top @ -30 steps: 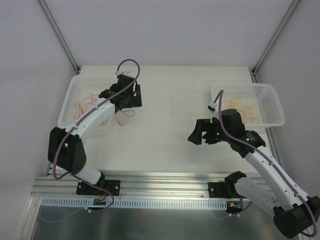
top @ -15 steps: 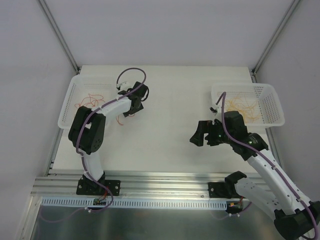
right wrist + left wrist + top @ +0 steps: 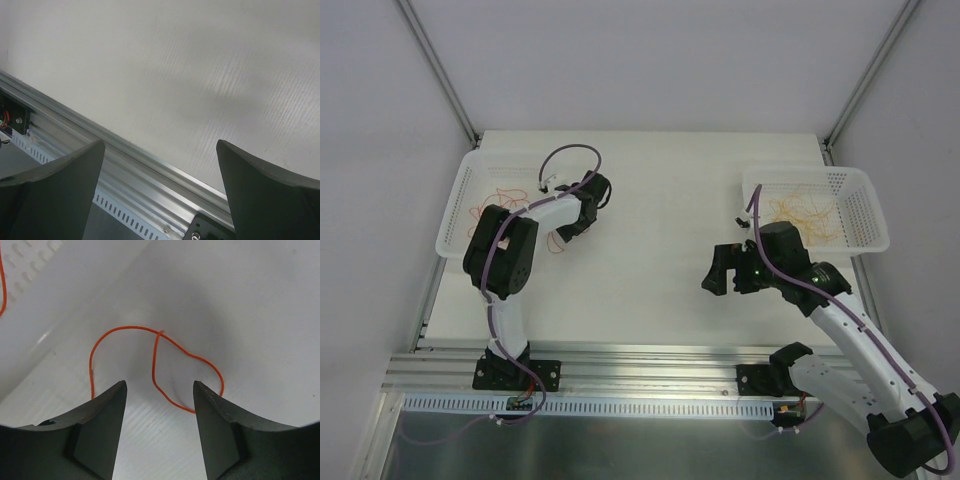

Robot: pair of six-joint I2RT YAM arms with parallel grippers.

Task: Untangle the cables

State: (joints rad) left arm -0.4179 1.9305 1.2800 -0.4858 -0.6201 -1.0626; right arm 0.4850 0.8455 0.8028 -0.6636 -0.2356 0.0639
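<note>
One thin red-orange cable lies in a loose crossed loop on the white table, just ahead of my left gripper, which is open and empty with the loop's lower bend between its fingertips. From above, that cable sits beside the left basket, under my left gripper. More red-orange cables lie tangled in the left basket. Yellow-orange cables lie in the right basket. My right gripper is open and empty above bare table; in its own wrist view the right gripper holds nothing.
The left basket's white wall is close on the left gripper's left. The aluminium rail at the table's near edge lies below the right gripper. Metal frame posts stand at the back corners.
My left gripper has dropped over the red cable beside the basket. The right arm has hardly moved.
</note>
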